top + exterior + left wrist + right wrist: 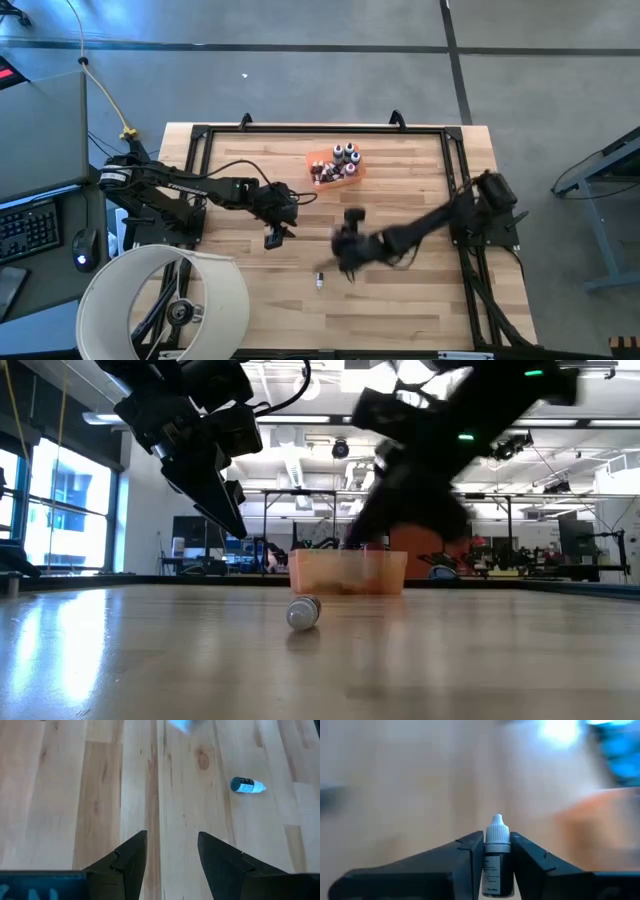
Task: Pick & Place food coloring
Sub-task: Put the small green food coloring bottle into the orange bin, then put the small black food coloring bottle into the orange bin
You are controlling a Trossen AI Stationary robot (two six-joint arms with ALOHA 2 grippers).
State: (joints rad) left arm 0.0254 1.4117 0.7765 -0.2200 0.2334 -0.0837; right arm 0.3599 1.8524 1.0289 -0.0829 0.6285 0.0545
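Observation:
Several tiny food coloring bottles with white caps stand in the orange tray (335,166) near the table's far edge, also seen in the low view as the orange tray (348,572). One blue bottle (319,281) lies on its side on the bare wood near the near edge (303,612) (246,785). My left gripper (275,238) (172,837) hovers open over bare wood, left of centre. My right gripper (348,250) (496,840) is at the table's middle, shut on a dark bottle with a white cap (496,831). My right gripper pinches the dark bottle by its body (496,862), just below the white cap, between the two fingers. The bottle lies along the fingers, and its cap points out past their tips.
Black frame rails (200,150) run along the table's left, far and right sides. A white round lampshade-like thing (165,305) overlaps the near left corner. Bare wood lies between the tray and the near edge.

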